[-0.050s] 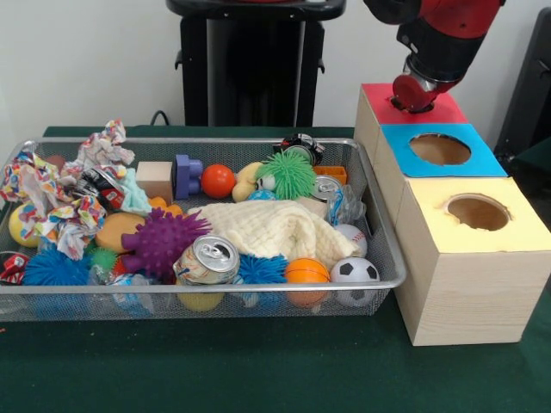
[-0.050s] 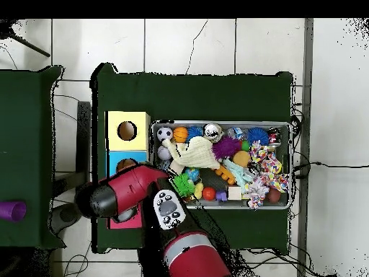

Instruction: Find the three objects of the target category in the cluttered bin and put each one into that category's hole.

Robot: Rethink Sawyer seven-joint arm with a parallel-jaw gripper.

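While the gripper (image 1: pixel 413 93) sits right down at the hole of the red-topped box (image 1: pixel 372 96), we cannot tell whether its claw is wide, narrow or holding anything; its tip is buried in the opening in the front view, and in the overhead view the red arm (image 2: pixel 133 189) covers about half of that box. We count three boxes in a row beside the bin's right end: red, then the blue-topped box (image 1: pixel 484 155), then the yellow-topped box (image 1: pixel 516 234), each with one round hole; the blue and yellow holes show nothing but bare wood inside.

In the wire bin (image 1: pixel 379 231) we see plenty; one silver can (image 1: pixel 209 260) tilted against the front edge, a second can (image 1: pixel 325 186) near the right end; one soccer ball (image 1: pixel 354 270) in the front right corner, one baseball (image 1: pixel 351 236) just behind it, two orange balls, one (image 1: pixel 306 270) at the front edge and one (image 1: pixel 217 181) toward the back edge. Spiky balls number at least four: purple (image 1: pixel 162 241), green (image 1: pixel 287 174), and two blue, (image 1: pixel 53 268) and (image 1: pixel 262 270); a cream cloth (image 1: pixel 267 227) lies across the middle; one wooden block (image 1: pixel 155 179) and one purple block (image 1: pixel 187 175) stand touching along the back edge; crumpled patterned paper (image 1: pixel 52 198) fills the left end.
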